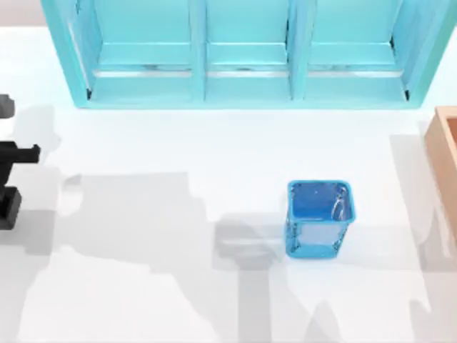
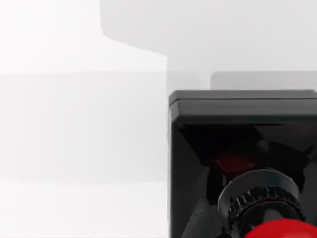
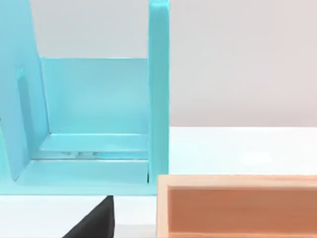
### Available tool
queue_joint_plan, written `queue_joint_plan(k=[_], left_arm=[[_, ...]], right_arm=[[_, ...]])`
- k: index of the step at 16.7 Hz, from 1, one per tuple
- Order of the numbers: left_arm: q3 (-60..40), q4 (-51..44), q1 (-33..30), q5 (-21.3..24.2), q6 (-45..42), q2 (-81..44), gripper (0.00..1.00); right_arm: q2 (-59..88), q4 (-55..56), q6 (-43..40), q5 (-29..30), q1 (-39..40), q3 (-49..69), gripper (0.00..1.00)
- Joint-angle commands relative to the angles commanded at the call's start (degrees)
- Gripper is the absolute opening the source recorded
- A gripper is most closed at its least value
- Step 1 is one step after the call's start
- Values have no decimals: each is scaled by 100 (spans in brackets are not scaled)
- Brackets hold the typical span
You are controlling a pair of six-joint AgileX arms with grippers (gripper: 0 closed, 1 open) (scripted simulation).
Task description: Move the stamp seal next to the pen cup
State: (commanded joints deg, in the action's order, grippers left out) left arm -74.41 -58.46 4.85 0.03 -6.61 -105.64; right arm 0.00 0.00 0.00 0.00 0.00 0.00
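A glossy, translucent blue plastic is seen on the pen cup (image 1: 319,218), with bright glints along its rim. The stamp seal (image 2: 242,163), close under the left end effector's camera, is shown with a shiny black base, a ribbed dark collar and a glossy red knob. The worktop (image 1: 178,143) looks smooth and matt white. The shelf unit (image 1: 243,57) appears as smooth light-blue plastic, perhaps lacquered. The box (image 3: 237,206) is finished in matt, wood-like tan.

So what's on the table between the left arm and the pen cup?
Nothing: in the top view the table between the left arm and the cup is bare, crossed only by shadows.
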Motion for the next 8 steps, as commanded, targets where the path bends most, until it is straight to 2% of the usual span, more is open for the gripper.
queue_joint_plan(k=[5,8], left_arm=[[-1348,-1780,-1272,6,1285,215,0],[-1902,-2361,-1815,1,1844,390,0]], right_arm=[[0,0,0,0,0,0,100],[0,0,0,0,0,0,100]])
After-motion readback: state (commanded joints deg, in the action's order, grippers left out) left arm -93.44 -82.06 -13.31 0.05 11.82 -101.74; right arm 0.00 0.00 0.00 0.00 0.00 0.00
